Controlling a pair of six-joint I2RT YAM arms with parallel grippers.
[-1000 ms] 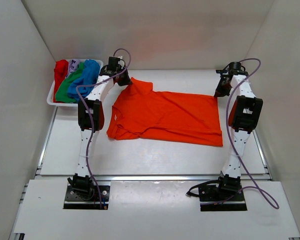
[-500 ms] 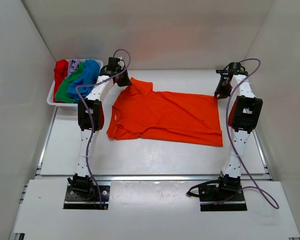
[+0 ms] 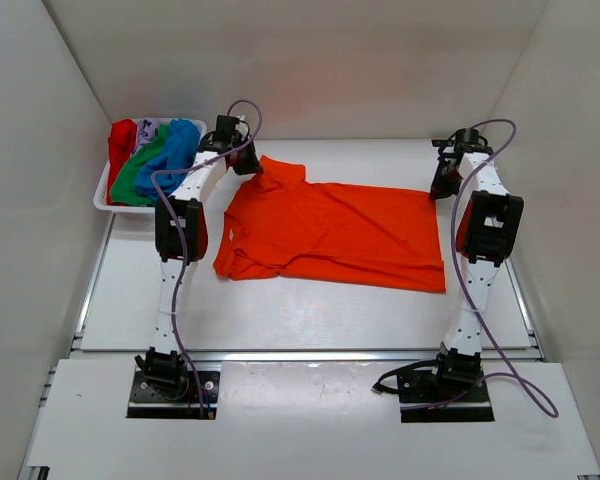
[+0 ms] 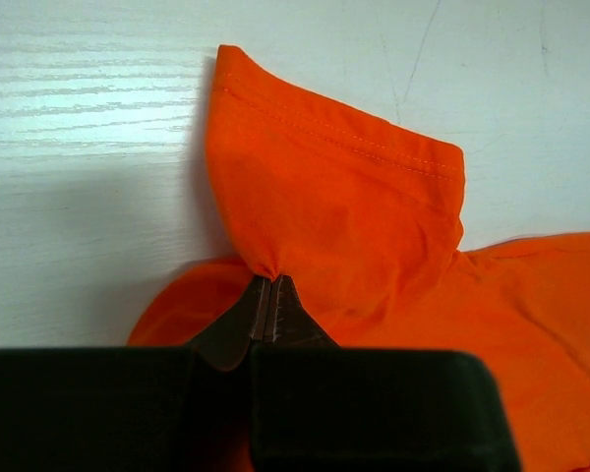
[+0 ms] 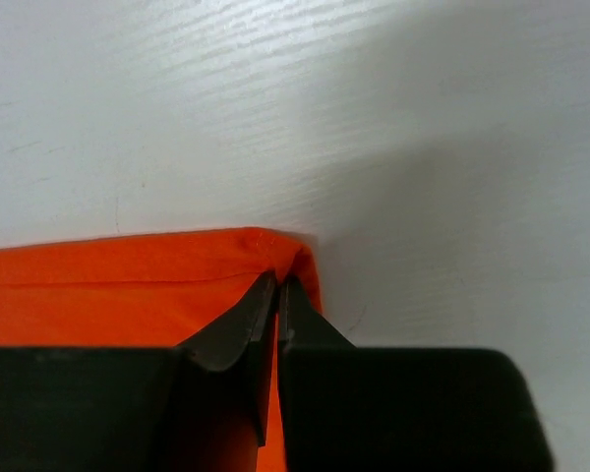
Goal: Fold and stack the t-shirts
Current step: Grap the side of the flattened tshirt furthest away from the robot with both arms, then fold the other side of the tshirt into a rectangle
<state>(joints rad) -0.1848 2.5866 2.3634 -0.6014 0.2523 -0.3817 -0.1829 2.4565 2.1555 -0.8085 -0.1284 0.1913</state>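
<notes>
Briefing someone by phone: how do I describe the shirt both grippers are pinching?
In the middle of the white table an orange t-shirt lies spread flat, the left gripper pinching a sleeve and the right gripper a hem corner. It is the only shirt outside the white tray in the far-left corner, where the other coloured t-shirts sit bunched.

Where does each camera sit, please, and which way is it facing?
Top: fixed above and behind, looking down on the table; shows left arm, right arm, orange shirt.
Left wrist: on the left arm, facing along the left pincer, shut on the shirt's sleeve.
Right wrist: on the right arm, facing along the right pincer, shut on the shirt's corner.
Shared: all three show the orange shirt.
</notes>
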